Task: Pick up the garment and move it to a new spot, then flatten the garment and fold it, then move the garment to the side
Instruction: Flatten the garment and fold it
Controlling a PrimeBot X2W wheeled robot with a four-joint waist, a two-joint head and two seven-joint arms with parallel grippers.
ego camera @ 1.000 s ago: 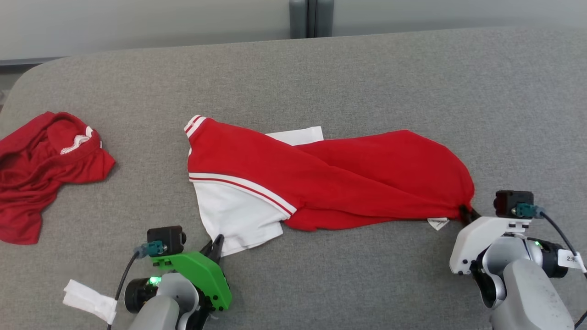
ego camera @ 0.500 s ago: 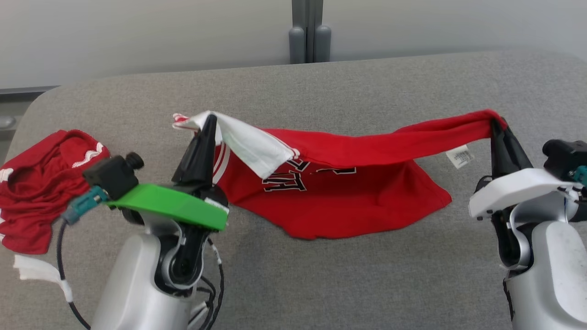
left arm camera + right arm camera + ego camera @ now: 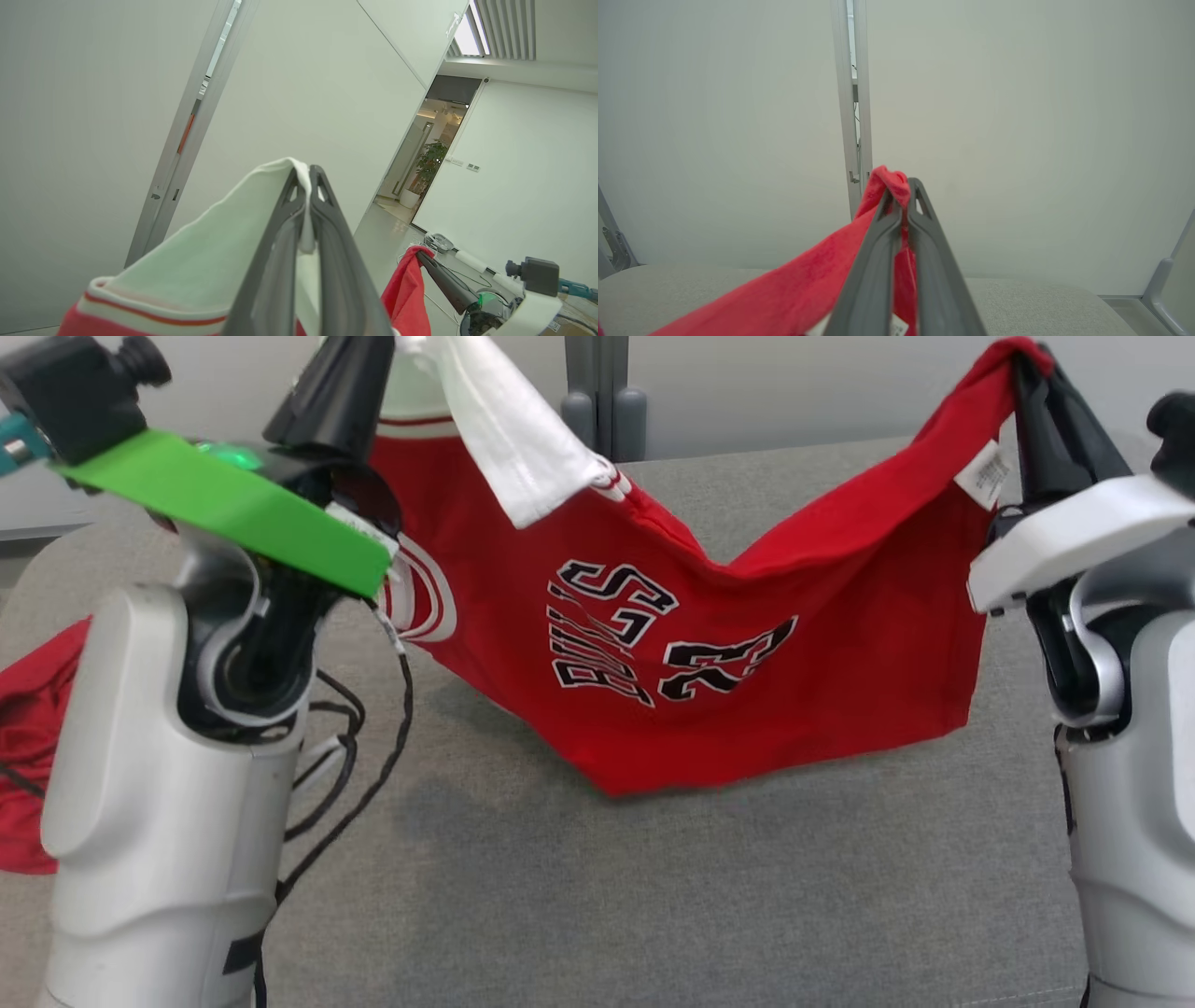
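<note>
Clamping one garment (image 3: pixel 691 644), left claw (image 3: pixel 306 177), right claw (image 3: pixel 902 189)

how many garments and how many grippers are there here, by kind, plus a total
garments: 2 (held jersey, red garment lying at the left)
grippers: 2 (left gripper, right gripper)
total: 4
</note>
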